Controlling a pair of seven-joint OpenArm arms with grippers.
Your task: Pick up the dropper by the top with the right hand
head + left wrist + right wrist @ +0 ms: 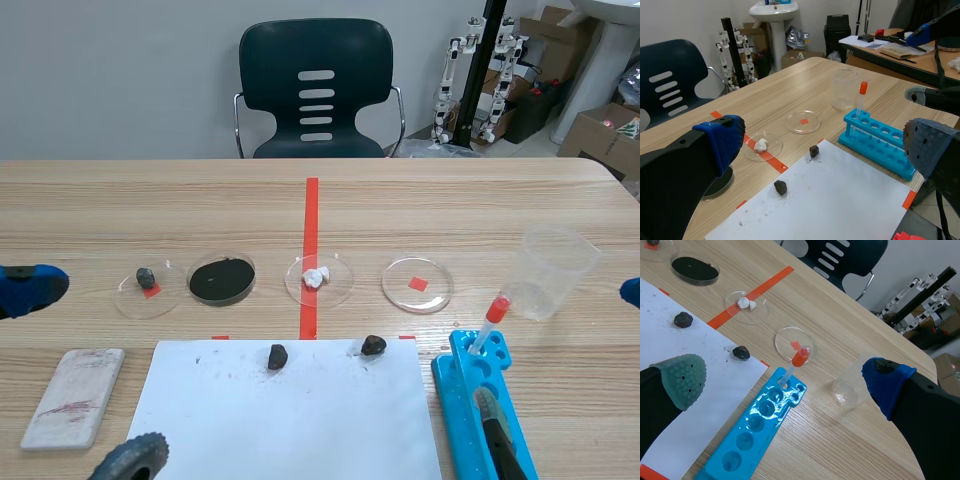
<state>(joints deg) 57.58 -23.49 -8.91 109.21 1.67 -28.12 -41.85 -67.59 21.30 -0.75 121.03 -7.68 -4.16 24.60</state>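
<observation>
**Risk check: dropper pick from rack, right arm**

- The dropper (791, 369) stands in the end hole of the blue rack (747, 437), leaning, with its red bulb (801, 356) up. The rack sits on the table (480, 210) at the robot's right.
- The right pincer (784, 379) is released with its pads wide apart. It is above the rack and holds nothing. The dropper lies roughly between the pads in the wrist view, but well ahead of them, with no contact.
- Main risk is the lean. A straight-down approach probably meets the bulb off-centre, so one pad lands first and levers the stem over in its hole.
- The bulb is soft. A hard clench squashes it and could expel liquid; whether the dropper holds any cannot be told from here.
- The rack looks light. If the stem binds in the hole, the rack may lift or skid with it.
- The clear cup (850, 386) stands just beside the rack's end, on the blue pad's side. A wide-open descent could clip and topple it.
- The petri dish (794, 342) with the red square is just beyond the dropper, so an overshoot nudges it.
- The left pincer (825, 145) is also released and empty, well apart on the far side of the white sheet (290, 415). It should not interfere.
</observation>
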